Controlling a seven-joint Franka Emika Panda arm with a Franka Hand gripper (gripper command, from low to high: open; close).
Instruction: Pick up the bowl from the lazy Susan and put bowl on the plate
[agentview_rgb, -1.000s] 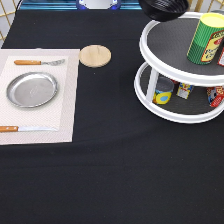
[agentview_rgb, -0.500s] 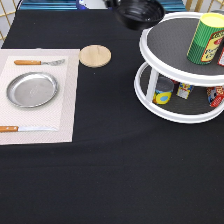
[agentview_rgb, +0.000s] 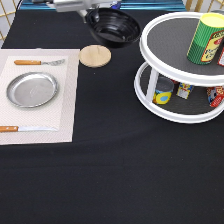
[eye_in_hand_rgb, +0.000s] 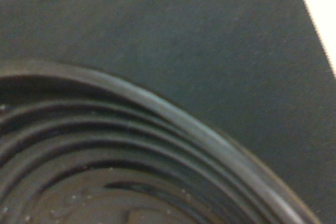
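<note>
The black bowl (agentview_rgb: 114, 27) hangs above the black table near the exterior view's top, left of the lazy Susan (agentview_rgb: 150, 61) and off it. My gripper (agentview_rgb: 88, 13) reaches in from the top edge and is shut on the bowl's left rim. The wrist view shows the bowl's ribbed inside and rim (eye_in_hand_rgb: 112, 165) close up over black cloth. The silver plate (agentview_rgb: 31, 90) lies bare on a pale placemat (agentview_rgb: 65, 100) at the exterior view's left, well down and left of the bowl.
A round wooden disc (agentview_rgb: 95, 55) lies just below and left of the bowl. A fork (agentview_rgb: 37, 62) and a knife (agentview_rgb: 25, 129) flank the plate. A green can (agentview_rgb: 205, 39) stands on the turntable's top shelf, and several small items on the lower one.
The gripper has carried the bowl leftward and slightly down, from over the lazy Susan's top-left edge to a spot left of it, near the wooden disc.
</note>
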